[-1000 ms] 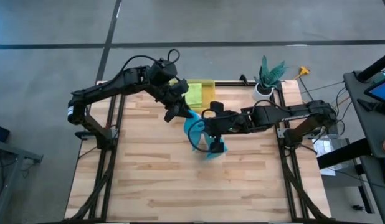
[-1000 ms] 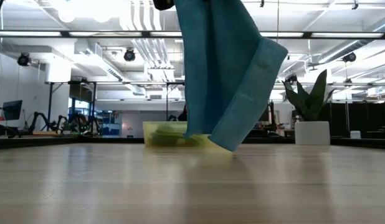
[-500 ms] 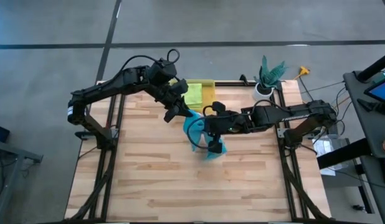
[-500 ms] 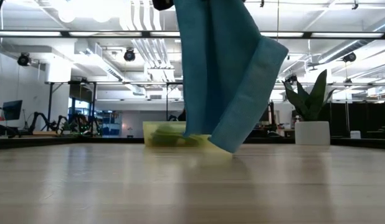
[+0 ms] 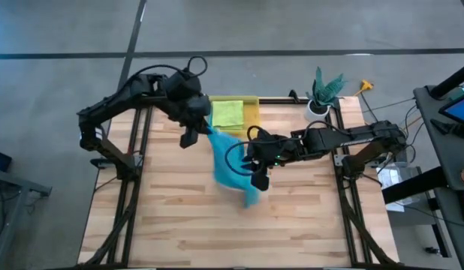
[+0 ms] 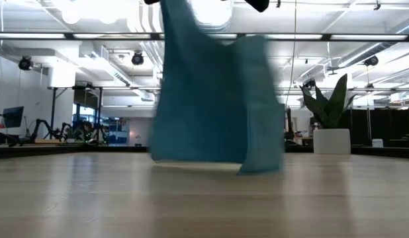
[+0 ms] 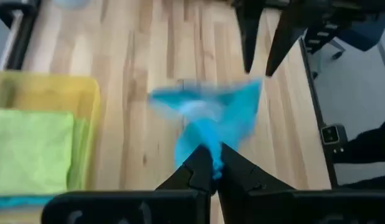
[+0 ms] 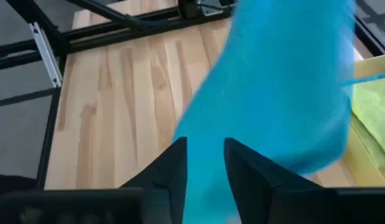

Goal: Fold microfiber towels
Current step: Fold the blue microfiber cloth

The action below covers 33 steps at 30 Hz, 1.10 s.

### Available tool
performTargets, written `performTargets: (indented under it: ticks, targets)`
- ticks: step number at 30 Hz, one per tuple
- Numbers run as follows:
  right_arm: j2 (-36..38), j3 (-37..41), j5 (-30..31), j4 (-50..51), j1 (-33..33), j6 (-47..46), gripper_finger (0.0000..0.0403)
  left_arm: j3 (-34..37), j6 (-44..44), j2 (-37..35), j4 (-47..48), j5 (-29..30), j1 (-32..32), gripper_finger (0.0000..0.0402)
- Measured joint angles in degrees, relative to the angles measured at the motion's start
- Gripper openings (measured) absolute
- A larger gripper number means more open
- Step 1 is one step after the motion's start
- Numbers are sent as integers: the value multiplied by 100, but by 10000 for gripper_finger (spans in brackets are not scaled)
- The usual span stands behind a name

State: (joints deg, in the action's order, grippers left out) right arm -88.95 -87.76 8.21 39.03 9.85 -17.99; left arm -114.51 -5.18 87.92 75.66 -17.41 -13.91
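Hanging over the middle of the table [image 5: 179,225] in the high view, a teal towel [image 5: 230,166] stretches between the two arms. The left pincer [image 5: 205,129] pinches the towel's upper corner near the table's far edge, just beside a yellow bin [image 5: 251,112] that holds a lime towel [image 5: 226,113]. The right pincer [image 5: 256,171] sits at the towel's right side, and from above it is not clear whether it grips the cloth. A potted plant [image 5: 323,91] stands at the far right corner.

Seen from the low view, the teal towel [image 6: 211,99] hangs as a broad blurred sheet from above, its lower edge just at or above the table [image 6: 204,198]. The plant [image 6: 330,119] in its white pot stands to the right behind it.

From the left wrist view, the left pincer [image 7: 212,163] is closed tight on a bunched corner of the teal towel [image 7: 211,118], which fans out over the wood. The bin [image 7: 49,99] with the lime towel [image 7: 33,149] lies beside it. The other arm's two dark fingers [image 7: 248,31] show farther off, standing apart.

From the right wrist view, the right pincer [image 8: 205,162] stands narrowly parted, with the teal towel [image 8: 280,93] passing in front of and between its fingers; a firm hold cannot be told. A corner of the lime towel [image 8: 373,106] shows at the edge.
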Motion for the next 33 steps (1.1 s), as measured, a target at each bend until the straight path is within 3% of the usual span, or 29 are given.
performTargets:
  ticks: [7,14,19,23,29,33]
  targets:
    - [2,6,61,-245,-126,-152,144,-282,-23,-4,29,-58,4,0]
    - [-2,2,53,-1658,-740,-216,192,-562,-316,-2,729,-573,9,0]
    - [-93,-84,-517,-2565,-1221,-440,235,-691,-477,-65,925,-571,4,0]
    - [-431,-233,-736,-2704,-1391,-147,256,-985,-573,-108,818,-624,4,0]
    - [-1015,-728,-1881,-3685,-1518,-121,255,-1283,-850,-195,531,-922,2,0]
    - [-1406,-1339,-1937,-3784,-1539,143,247,-1328,-873,-195,712,-1002,0,0]
